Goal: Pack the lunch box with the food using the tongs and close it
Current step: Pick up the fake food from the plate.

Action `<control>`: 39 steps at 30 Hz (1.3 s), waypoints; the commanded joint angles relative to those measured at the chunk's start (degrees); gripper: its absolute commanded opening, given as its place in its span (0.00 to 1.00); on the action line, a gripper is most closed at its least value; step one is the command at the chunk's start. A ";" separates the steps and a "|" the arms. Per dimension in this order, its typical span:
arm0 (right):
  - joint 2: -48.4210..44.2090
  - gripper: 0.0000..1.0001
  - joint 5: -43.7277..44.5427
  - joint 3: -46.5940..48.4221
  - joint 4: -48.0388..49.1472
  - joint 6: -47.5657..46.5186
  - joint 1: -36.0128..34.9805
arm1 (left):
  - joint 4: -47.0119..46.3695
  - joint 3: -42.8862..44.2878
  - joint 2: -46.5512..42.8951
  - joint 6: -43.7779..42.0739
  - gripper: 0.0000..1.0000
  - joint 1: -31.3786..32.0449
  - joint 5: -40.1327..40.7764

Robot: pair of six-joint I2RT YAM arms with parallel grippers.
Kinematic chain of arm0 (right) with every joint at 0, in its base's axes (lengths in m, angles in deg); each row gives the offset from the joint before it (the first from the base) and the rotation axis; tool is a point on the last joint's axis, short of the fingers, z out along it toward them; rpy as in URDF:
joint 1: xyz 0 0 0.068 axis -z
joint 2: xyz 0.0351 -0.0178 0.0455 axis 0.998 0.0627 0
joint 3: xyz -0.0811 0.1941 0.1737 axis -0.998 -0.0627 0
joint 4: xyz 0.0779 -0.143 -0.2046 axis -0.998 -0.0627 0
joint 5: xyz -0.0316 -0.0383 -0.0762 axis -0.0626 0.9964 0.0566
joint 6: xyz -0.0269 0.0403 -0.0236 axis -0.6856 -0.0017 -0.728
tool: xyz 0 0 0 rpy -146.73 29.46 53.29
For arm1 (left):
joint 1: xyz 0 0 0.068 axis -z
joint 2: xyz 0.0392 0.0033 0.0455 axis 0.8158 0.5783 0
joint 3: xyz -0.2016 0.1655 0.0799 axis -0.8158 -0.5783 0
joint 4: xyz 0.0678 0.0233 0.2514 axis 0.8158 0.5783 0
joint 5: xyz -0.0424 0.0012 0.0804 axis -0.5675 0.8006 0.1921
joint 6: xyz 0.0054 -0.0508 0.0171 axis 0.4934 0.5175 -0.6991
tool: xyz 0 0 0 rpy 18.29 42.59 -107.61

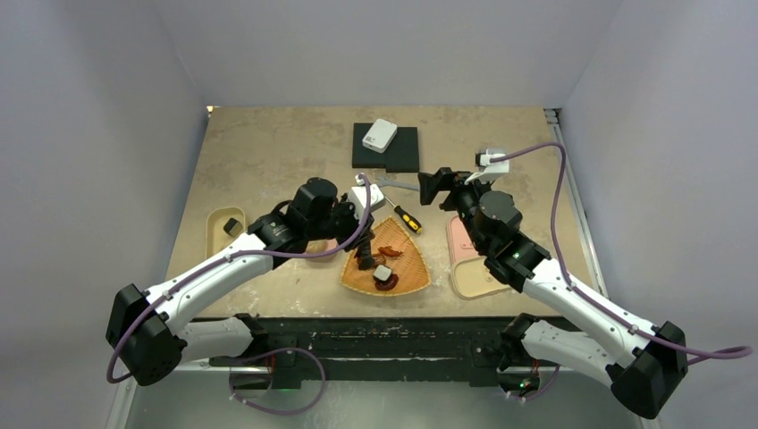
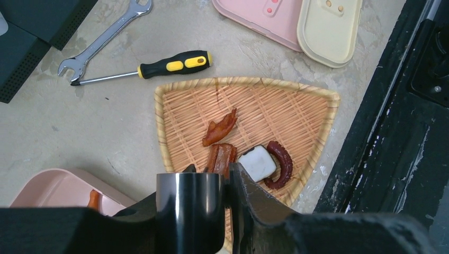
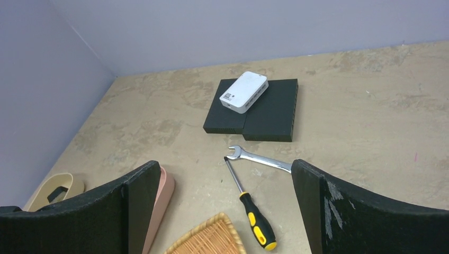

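My left gripper is shut on the glossy dark tongs and hangs over the woven basket. The tongs point down at the basket's near-left part; their tips are mostly hidden. The food lies in the basket: an orange strip, a brown piece, a black-and-white piece and a dark red curl. A pink lunch box with an orange bit sits under the left arm. My right gripper is open above the table, nothing between its fingers.
A silver wrench and a yellow-and-black screwdriver lie behind the basket. Pink and cream lunch box parts lie right of the basket. A beige box sits far left. A white device rests on black blocks.
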 commanded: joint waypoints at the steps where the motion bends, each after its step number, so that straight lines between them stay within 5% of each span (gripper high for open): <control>1: -0.47 0.96 -0.32 -0.29 0.97 0.04 0.35 | -0.43 2.90 -0.57 -3.09 0.28 0.18 0.44; 39: 0.47 0.96 -0.37 -0.81 0.58 0.67 0.59 | 2.95 1.93 2.72 -4.04 0.26 0.17 -3.49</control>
